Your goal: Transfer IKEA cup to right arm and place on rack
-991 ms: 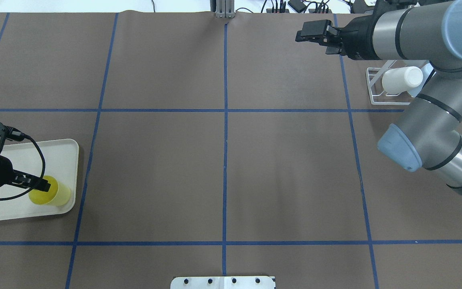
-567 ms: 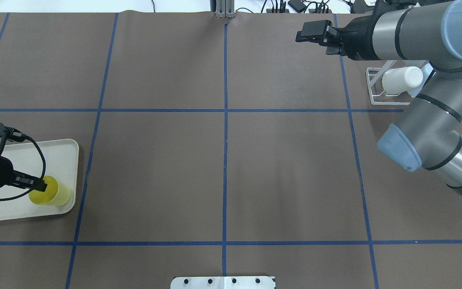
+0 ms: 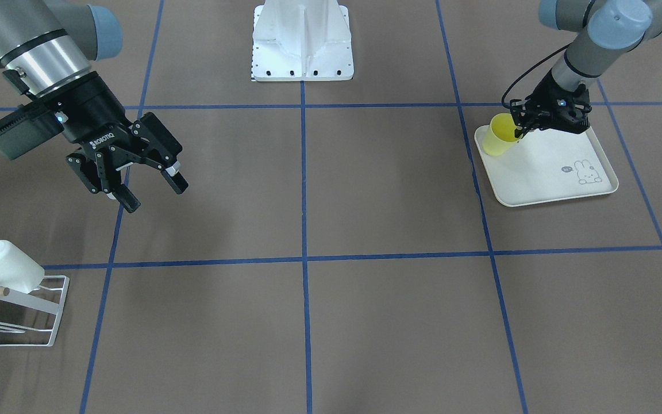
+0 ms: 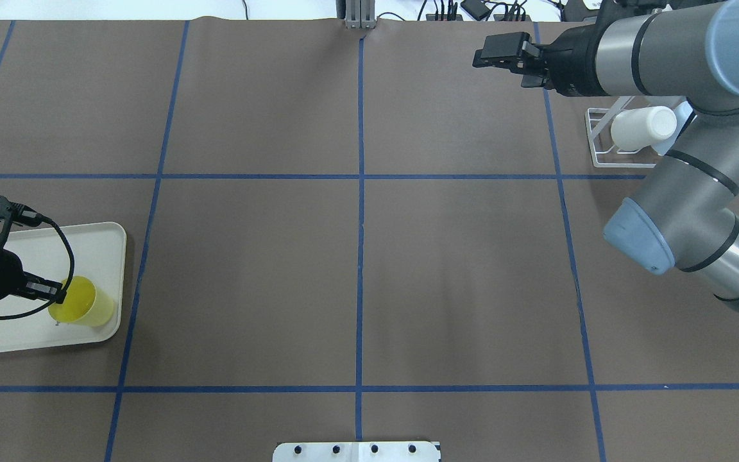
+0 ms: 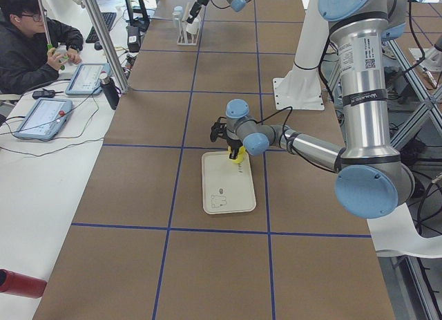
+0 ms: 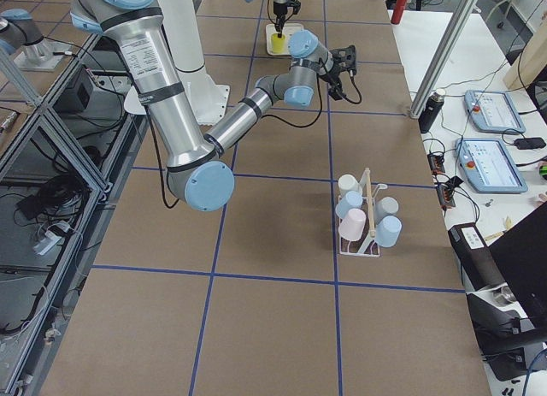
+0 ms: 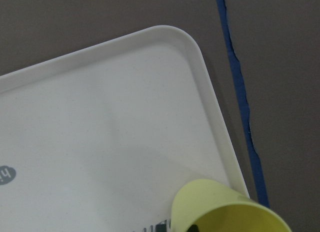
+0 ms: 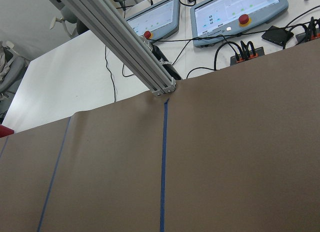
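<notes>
The yellow IKEA cup (image 4: 84, 305) (image 3: 500, 138) is at the corner of a cream tray (image 4: 42, 247) (image 3: 543, 184), leaning to one side. My left gripper (image 4: 56, 294) (image 3: 523, 122) is shut on the cup's rim, with one finger inside the cup (image 7: 225, 207). My right gripper (image 3: 156, 195) (image 4: 482, 56) hangs open and empty above the table, far from the cup. The white wire rack (image 3: 41, 316) (image 4: 600, 141) (image 6: 363, 233) stands close to the right arm and holds several cups, among them a white one (image 3: 6, 265).
The robot's white base (image 3: 302, 40) is at the table's middle edge. Blue tape lines (image 4: 360, 256) divide the brown table into squares. A person (image 5: 31, 43) sits at a side desk with tablets. An aluminium post (image 8: 125, 41) stands beyond the table's far edge.
The left gripper has closed on the yellow cup's rim. The right arm has not moved.
</notes>
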Controlling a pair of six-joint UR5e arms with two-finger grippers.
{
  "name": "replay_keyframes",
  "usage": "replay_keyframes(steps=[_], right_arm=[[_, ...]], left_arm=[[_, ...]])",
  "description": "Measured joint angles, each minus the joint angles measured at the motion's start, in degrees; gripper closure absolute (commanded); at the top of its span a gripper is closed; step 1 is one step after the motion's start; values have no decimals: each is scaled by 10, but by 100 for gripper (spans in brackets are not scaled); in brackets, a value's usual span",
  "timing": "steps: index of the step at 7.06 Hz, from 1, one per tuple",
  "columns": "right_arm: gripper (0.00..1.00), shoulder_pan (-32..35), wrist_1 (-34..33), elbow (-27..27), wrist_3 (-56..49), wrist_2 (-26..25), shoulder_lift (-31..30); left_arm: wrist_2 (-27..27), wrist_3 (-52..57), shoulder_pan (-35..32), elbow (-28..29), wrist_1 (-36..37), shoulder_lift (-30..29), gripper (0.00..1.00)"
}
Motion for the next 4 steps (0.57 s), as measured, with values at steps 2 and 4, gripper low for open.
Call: replay_keyframes(steps=[2,4], right_arm=[[0,0,0,2,0,0,0],[0,0,0,3,0,0,1]], left_arm=[[1,-1,-37,-22,23,8,100],[2,-4,-118,-47,88,-28,100]])
